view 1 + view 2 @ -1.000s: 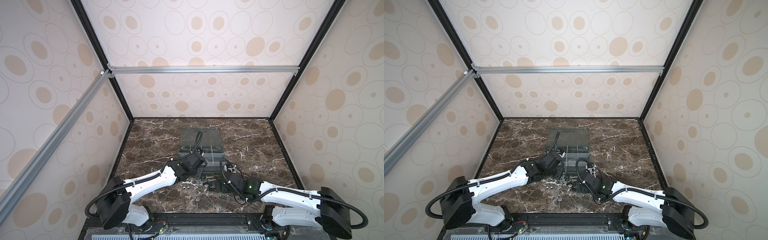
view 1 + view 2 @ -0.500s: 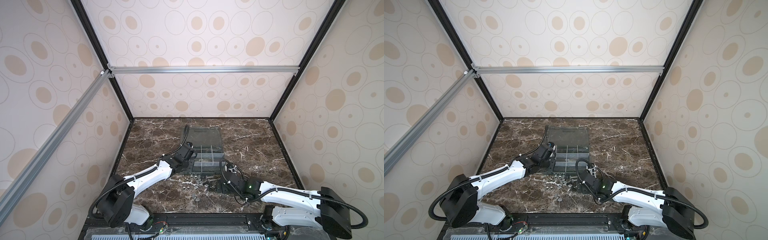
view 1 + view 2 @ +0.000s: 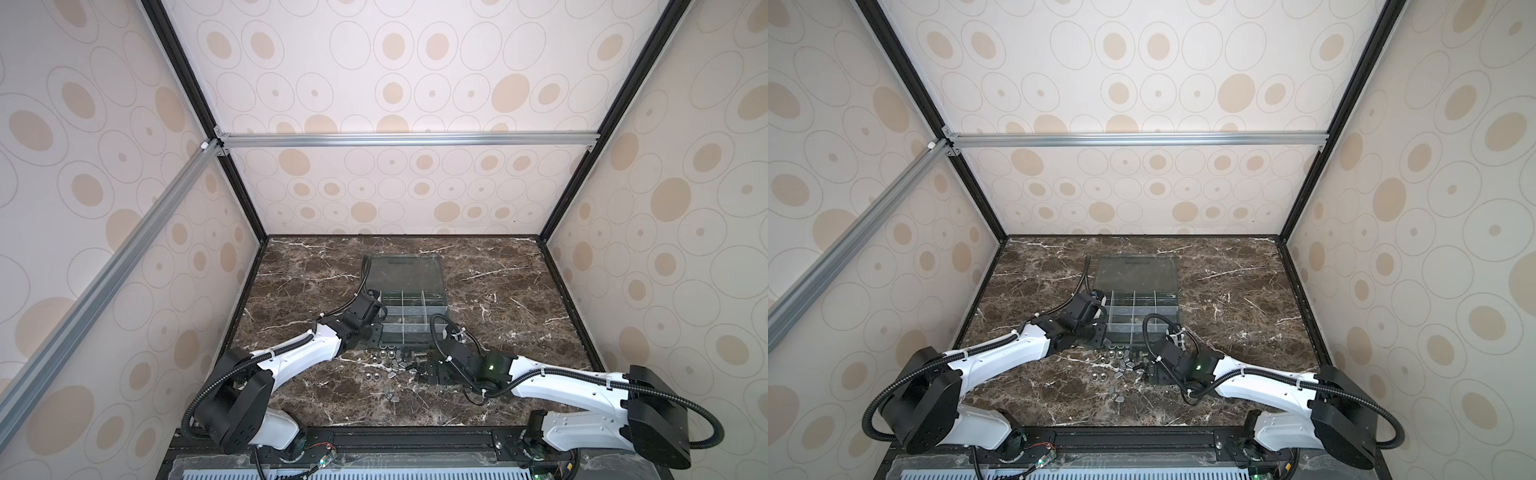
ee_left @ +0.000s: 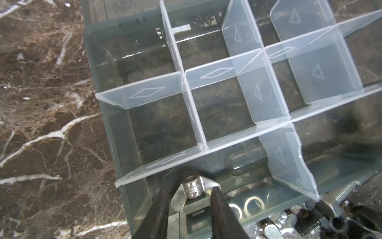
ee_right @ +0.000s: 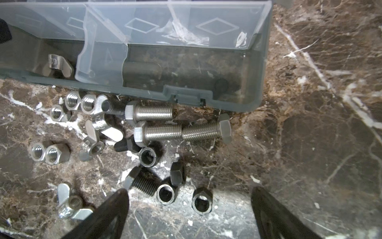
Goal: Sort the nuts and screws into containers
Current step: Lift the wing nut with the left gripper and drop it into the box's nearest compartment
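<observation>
One nut [image 4: 193, 190] under left gripper [image 4: 191, 193]

Three silver bolts [image 5: 153, 112], three black bolts [image 5: 140, 184], five silver hex nuts [image 5: 72, 100], four black nuts [image 5: 202, 200] and at least four wing nuts [image 5: 70, 207] are showing.

This is a robot test cell, lab-like. Patterned panel walls [image 3: 374, 62] on aluminium rails [image 3: 415, 139] box in a marble-look table [image 3: 498, 291].

Brown, white-veined marble tabletop [image 3: 498, 291] down there; cream spotted walls [image 3: 415, 83] rising around it, silver rail [image 3: 415, 139] high above, black posts [image 3: 570, 187] at its corners.
</observation>
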You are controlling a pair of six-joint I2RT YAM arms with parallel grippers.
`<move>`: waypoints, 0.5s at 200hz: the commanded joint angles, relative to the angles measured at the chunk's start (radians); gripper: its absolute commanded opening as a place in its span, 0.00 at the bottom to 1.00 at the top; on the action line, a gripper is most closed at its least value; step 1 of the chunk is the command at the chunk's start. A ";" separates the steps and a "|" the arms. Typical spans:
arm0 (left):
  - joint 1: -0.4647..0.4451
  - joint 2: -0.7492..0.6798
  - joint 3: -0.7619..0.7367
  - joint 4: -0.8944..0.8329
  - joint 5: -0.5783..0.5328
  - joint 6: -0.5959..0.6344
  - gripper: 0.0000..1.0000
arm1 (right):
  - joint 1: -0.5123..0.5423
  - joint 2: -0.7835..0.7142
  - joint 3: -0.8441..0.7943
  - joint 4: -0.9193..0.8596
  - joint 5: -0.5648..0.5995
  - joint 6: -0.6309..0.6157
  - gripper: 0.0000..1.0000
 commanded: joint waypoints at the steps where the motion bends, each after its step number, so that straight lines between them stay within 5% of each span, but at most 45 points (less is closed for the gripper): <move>1: 0.006 -0.040 -0.017 0.024 0.000 -0.020 0.36 | 0.009 0.020 0.031 -0.037 -0.010 -0.013 0.96; 100: 0.024 -0.273 -0.161 0.097 -0.045 -0.155 0.39 | 0.010 0.134 0.125 0.001 -0.086 -0.078 0.93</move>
